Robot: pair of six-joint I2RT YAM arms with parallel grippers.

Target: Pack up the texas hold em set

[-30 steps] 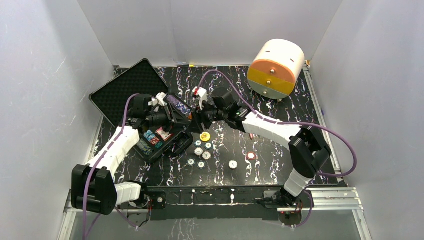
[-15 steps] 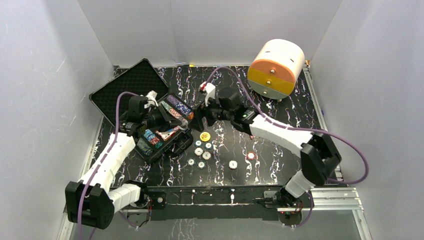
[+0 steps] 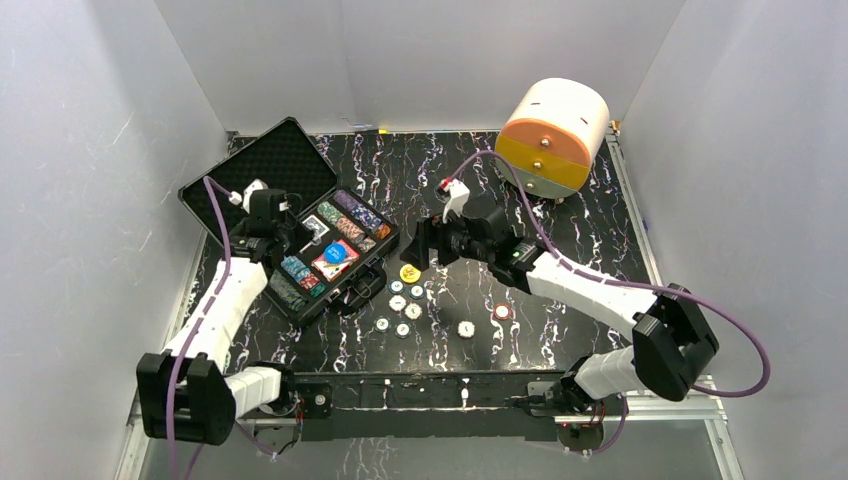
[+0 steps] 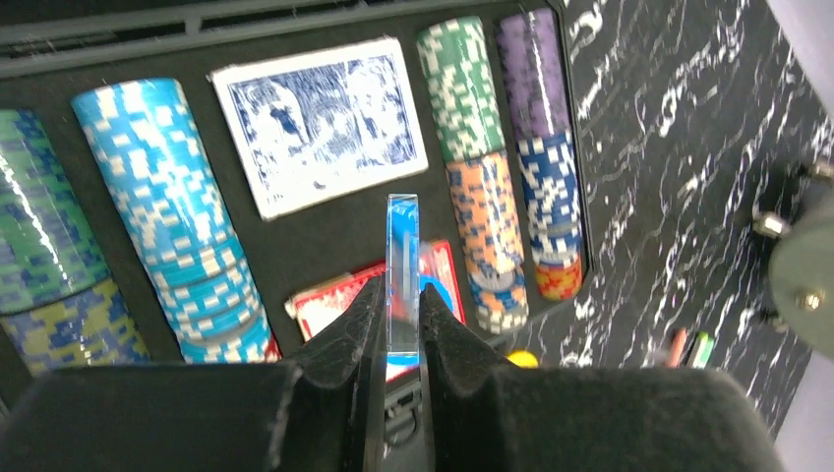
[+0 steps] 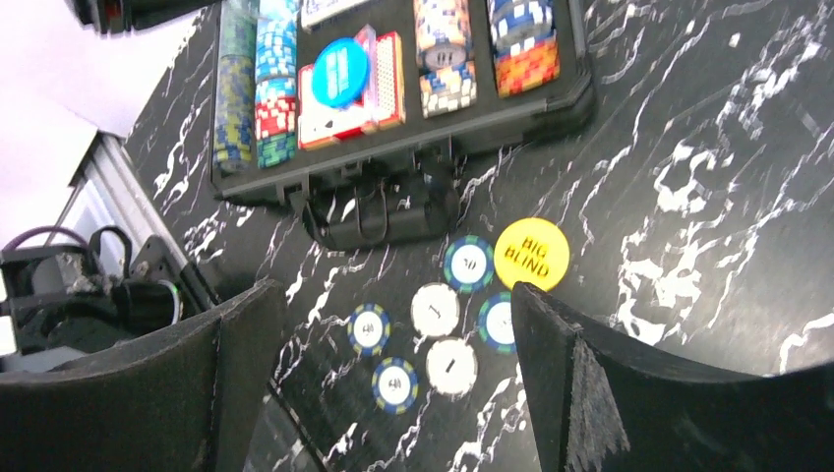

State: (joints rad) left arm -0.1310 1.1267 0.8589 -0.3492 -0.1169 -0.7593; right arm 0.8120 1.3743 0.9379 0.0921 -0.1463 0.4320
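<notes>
Now my left hand [image 4: 401, 295] is clamped on a thin bluish see-through piece [image 4: 402, 231], held edge-on above the open black case [image 5: 511, 113]; I cannot tell what the piece is. My right hand [image 5: 393, 295] is spread wide and grips nothing, hovering over the loose pieces on the bench [image 3: 620, 210] just in front of the case. The case sits at the left of the bench, its foam-lined lid [image 3: 255, 165] tipped back. Inside I count four rows of chips [image 4: 157, 197], one blue-backed deck [image 4: 320, 123], one red-backed deck [image 5: 388, 69], and one round blue button [image 5: 340, 71] lying on the red-backed deck. Outside, one yellow "BIG BLIND" button [image 5: 531, 253] lies beside six small chips [image 5: 435, 310], and two more chips [image 3: 466, 328] lie apart to the right. One orange-and-white cylinder [image 3: 552, 135] stands at the back right.
</notes>
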